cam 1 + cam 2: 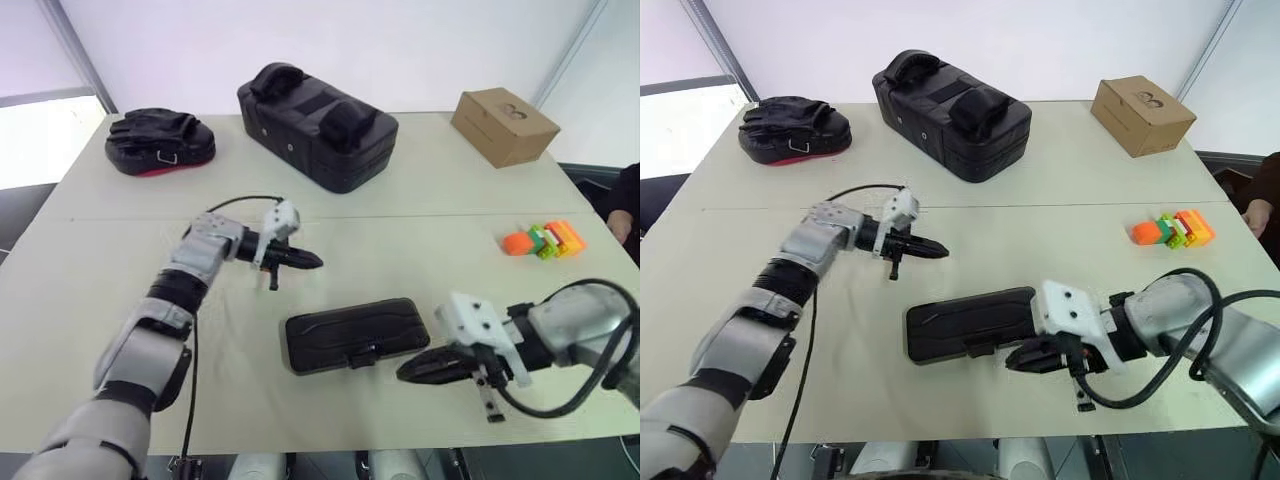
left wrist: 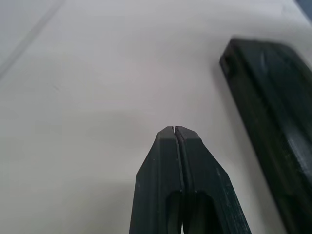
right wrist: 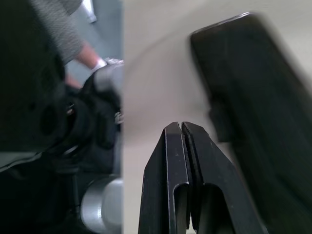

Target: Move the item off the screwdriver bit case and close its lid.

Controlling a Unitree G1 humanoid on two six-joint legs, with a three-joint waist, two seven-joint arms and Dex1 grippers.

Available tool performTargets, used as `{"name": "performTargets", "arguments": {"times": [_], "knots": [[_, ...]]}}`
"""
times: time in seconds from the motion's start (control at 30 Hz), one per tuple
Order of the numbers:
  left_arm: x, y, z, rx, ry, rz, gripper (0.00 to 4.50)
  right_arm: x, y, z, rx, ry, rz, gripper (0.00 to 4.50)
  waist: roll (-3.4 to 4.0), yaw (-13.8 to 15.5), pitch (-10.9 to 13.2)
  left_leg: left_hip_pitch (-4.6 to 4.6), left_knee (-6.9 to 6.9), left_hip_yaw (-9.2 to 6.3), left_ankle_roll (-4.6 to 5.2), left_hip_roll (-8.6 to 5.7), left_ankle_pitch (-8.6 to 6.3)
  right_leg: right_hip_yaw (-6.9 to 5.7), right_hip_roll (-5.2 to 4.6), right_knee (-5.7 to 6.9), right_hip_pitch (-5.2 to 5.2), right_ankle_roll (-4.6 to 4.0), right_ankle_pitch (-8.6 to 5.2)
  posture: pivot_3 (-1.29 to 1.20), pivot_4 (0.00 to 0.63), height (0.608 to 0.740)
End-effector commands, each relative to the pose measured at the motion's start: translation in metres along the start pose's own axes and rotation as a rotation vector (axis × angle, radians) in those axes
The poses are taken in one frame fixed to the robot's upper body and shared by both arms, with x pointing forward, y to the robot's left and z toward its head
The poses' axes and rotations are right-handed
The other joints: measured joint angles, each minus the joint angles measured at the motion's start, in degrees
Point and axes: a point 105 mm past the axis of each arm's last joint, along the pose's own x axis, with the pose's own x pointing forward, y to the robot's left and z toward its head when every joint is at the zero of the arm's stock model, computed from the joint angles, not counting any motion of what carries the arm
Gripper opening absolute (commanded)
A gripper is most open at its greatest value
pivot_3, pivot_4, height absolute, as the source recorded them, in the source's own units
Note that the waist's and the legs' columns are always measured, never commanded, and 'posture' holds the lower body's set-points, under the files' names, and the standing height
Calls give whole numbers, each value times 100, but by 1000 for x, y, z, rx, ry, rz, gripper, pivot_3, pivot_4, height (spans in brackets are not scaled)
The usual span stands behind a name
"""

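Table (image 1: 120,270): shut case (image 1: 355,333), bricks (image 1: 545,240) apart

You have one flat dark grey plastic bit case (image 1: 357,335), one small stack of orange, green and yellow toy bricks (image 1: 545,240), one brown cardboard box (image 1: 503,125), one large black padded bag (image 1: 315,125), one smaller black padded mitt (image 1: 160,141).

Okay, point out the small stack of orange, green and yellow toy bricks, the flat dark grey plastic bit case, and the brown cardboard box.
Orange, green and yellow toy brick stack (image 1: 545,240): left eye view, middle bricks.
Flat dark grey plastic bit case (image 1: 352,333): left eye view, closed lid's centre.
Brown cardboard box (image 1: 503,125): left eye view, top face.
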Motion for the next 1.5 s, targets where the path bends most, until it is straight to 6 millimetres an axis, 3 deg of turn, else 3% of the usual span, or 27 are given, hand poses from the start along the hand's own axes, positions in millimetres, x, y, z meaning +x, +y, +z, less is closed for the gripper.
{"name": "performTargets", "arguments": {"times": [0.03,0.13,0.4,0.77,1.03,1.2,1.5], "knots": [[22,-3,0,109,62,-51,0,14,7,6,-87,-10,-16,68,-5,2,2,-2,1,-2,0,1,0,-1,0,0,-2,0,0,0,150,740],[36,-8,-4,109,67,-82,0,27,4,6,-117,-15,-56,68,-10,-5,6,-6,0,-5,0,3,0,-1,0,2,-7,0,0,0,150,740],[53,-17,-7,70,77,-143,0,56,-29,-9,-260,55,-242,68,-13,9,2,-4,5,-6,0,1,0,-2,0,7,-4,0,0,0,150,740],[73,-48,1,120,76,-338,0,63,-44,-28,-380,188,-302,68,-17,-5,-1,4,7,-9,1,-4,0,-4,3,9,5,0,-1,0,150,740],[79,-69,-5,127,109,-437,0,65,-49,-29,-339,239,-383,68,-17,-20,-1,15,5,-9,1,6,0,-4,14,16,5,0,-1,0,150,740],[78,-74,-14,114,156,-463,0,66,-59,-25,-208,251,-487,68,-27,-45,-11,23,5,-10,1,10,0,-4,17,17,11,-1,-1,0,150,740],[71,-76,-23,35,180,-463,0,49,-76,-11,-15,271,-729,68,-23,-159,-18,31,5,-21,1,18,0,-6,25,30,13,-4,-1,0,150,740]]}}
